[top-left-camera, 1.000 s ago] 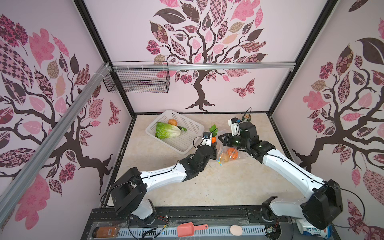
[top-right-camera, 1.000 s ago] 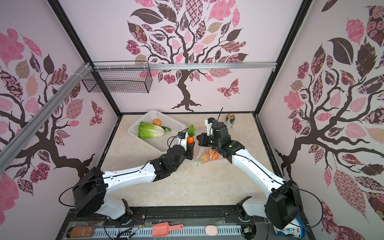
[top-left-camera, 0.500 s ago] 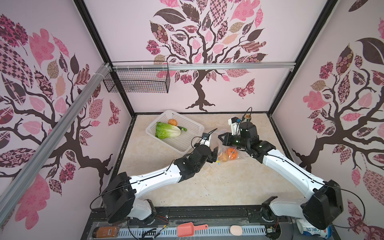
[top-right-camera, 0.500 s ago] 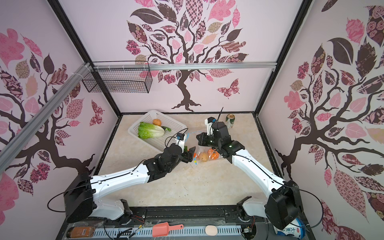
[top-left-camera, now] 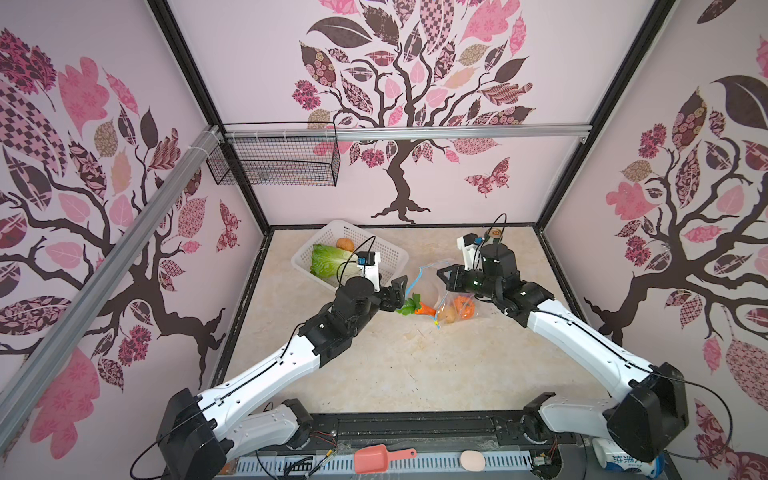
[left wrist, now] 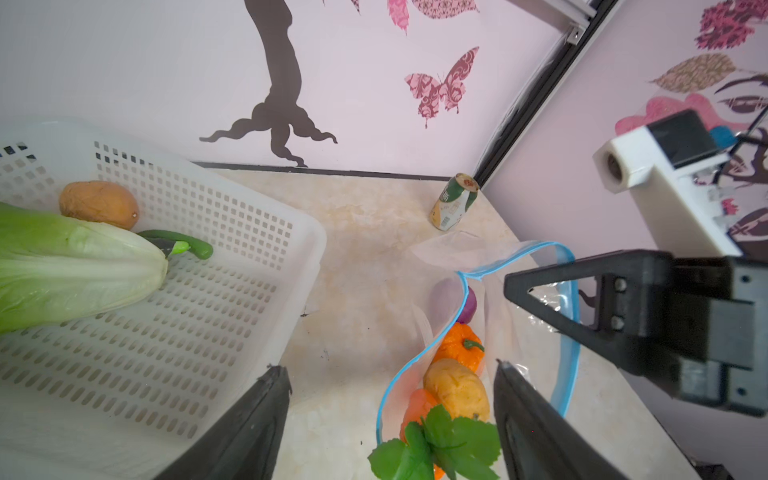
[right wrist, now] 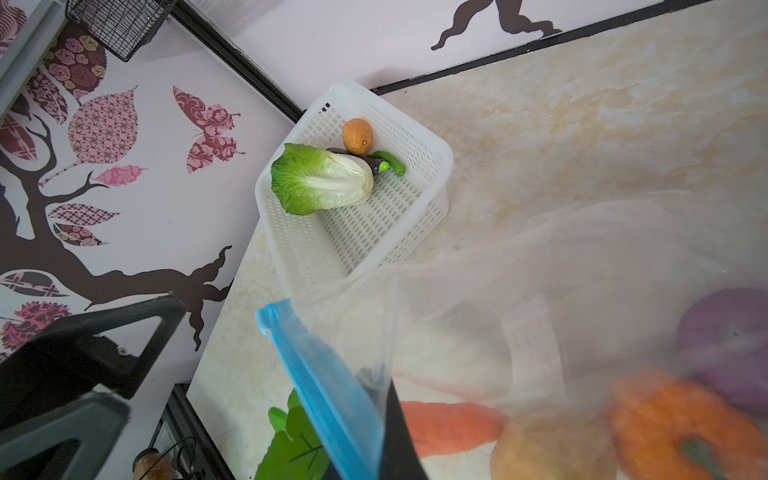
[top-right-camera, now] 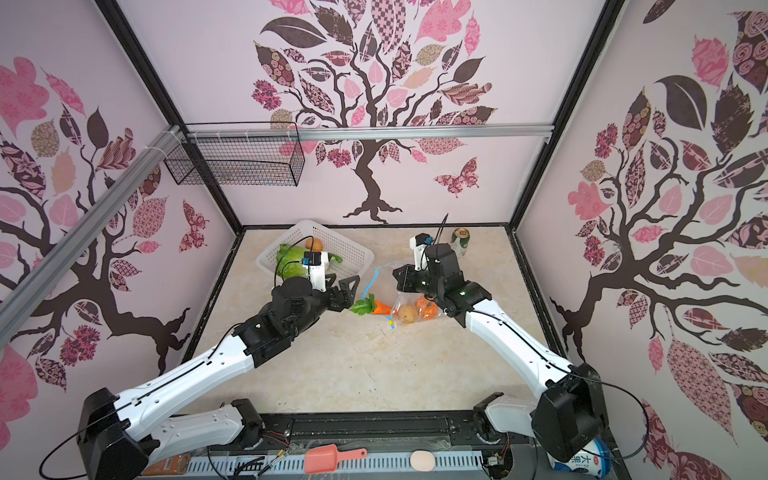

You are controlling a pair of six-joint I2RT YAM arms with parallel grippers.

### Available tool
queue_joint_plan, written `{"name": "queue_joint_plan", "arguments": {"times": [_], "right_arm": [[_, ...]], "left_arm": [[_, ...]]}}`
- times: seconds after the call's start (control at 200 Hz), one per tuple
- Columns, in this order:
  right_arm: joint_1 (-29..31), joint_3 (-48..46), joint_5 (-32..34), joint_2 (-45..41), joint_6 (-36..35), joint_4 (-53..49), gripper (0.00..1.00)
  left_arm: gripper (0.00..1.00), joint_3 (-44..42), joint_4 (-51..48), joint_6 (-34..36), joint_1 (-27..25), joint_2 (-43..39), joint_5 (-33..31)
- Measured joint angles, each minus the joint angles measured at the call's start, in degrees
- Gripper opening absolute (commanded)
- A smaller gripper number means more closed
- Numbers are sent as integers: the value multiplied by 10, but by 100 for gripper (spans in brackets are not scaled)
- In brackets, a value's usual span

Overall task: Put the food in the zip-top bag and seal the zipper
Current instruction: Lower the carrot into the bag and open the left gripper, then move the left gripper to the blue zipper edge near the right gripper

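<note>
The zip-top bag (top-left-camera: 453,297) lies mid-table with its mouth held up and open. My right gripper (top-left-camera: 442,277) (right wrist: 386,415) is shut on the light-blue zipper (right wrist: 316,374) edge. Inside the bag are a potato (left wrist: 457,390), a pumpkin (left wrist: 457,347) and a purple onion (left wrist: 467,305). The carrot (top-left-camera: 426,309) (left wrist: 417,409) lies in the mouth, its green leaves (left wrist: 436,444) outside. My left gripper (top-left-camera: 398,291) (left wrist: 388,368) hangs open just behind the leaves, holding nothing. Cabbage (top-right-camera: 291,262), another potato (left wrist: 97,203) and the eggplant (left wrist: 174,245) sit in the basket.
The white perforated basket (top-left-camera: 395,255) stands at the back left, close to my left wrist. A green-white can (top-right-camera: 460,241) stands at the back right near the wall. A black wire basket (top-left-camera: 274,162) hangs on the back rail.
My left gripper held the carrot upright above the bag mouth, then opened and let it go. The carrot now lies in the mouth. The right arm has kept its hold.
</note>
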Motion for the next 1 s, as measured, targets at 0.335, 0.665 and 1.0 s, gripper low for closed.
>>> {"name": "queue_joint_plan", "arguments": {"times": [0.335, 0.665, 1.0], "right_arm": [[0, -7, -17, -31, -31, -1, 0], [0, -14, -17, -36, -44, -2, 0], [0, -14, -16, -40, -45, -4, 0]], "left_arm": [[66, 44, -6, 40, 74, 119, 219], [69, 55, -10, 50, 74, 124, 281], [70, 55, -15, 73, 74, 72, 306]]}}
